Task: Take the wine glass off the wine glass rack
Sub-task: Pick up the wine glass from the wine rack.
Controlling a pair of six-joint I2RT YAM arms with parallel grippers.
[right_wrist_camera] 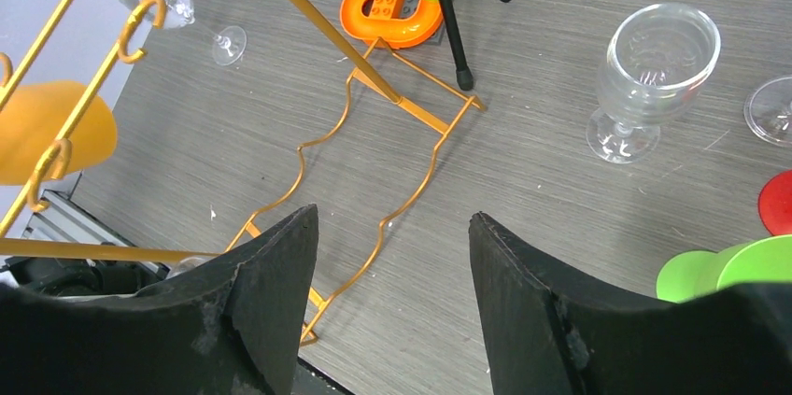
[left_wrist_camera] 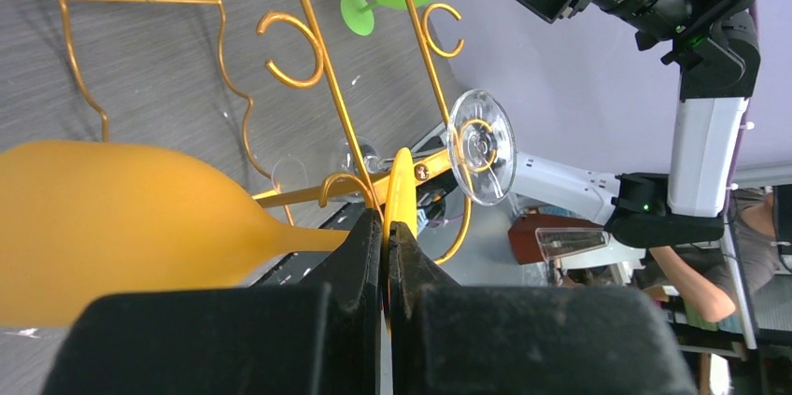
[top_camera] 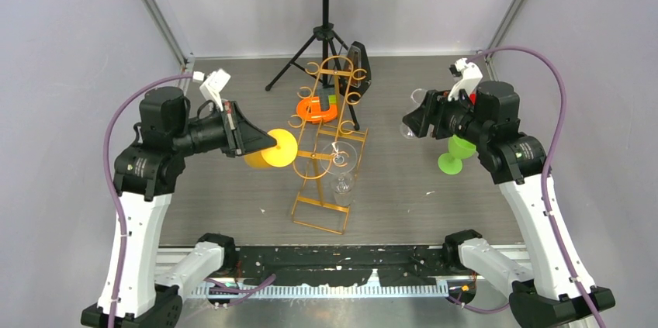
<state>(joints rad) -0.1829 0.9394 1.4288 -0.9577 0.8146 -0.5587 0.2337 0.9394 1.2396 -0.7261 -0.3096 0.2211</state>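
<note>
A yellow wine glass [top_camera: 281,150] hangs upside down in the air just left of the gold wire wine glass rack [top_camera: 319,226]. My left gripper [top_camera: 270,142] is shut on the rim of its round foot. In the left wrist view the jaws [left_wrist_camera: 385,218] pinch the foot's thin edge, the yellow bowl [left_wrist_camera: 112,218] lies to the left, and the foot sits close by a scroll hook of the rack [left_wrist_camera: 322,49]. A clear wine glass [top_camera: 342,159] hangs in the rack, its foot [left_wrist_camera: 481,146] caught in the rails. My right gripper [right_wrist_camera: 392,213] is open and holds nothing, above the table to the right of the rack [right_wrist_camera: 417,113].
A black music stand [top_camera: 326,33] on a tripod stands behind the rack. Near its feet are an orange curved piece [right_wrist_camera: 392,14] and a black box [top_camera: 358,64]. On the right stand a clear goblet [right_wrist_camera: 654,68] and a green glass [top_camera: 458,153], with a red disc [right_wrist_camera: 777,204] beside them.
</note>
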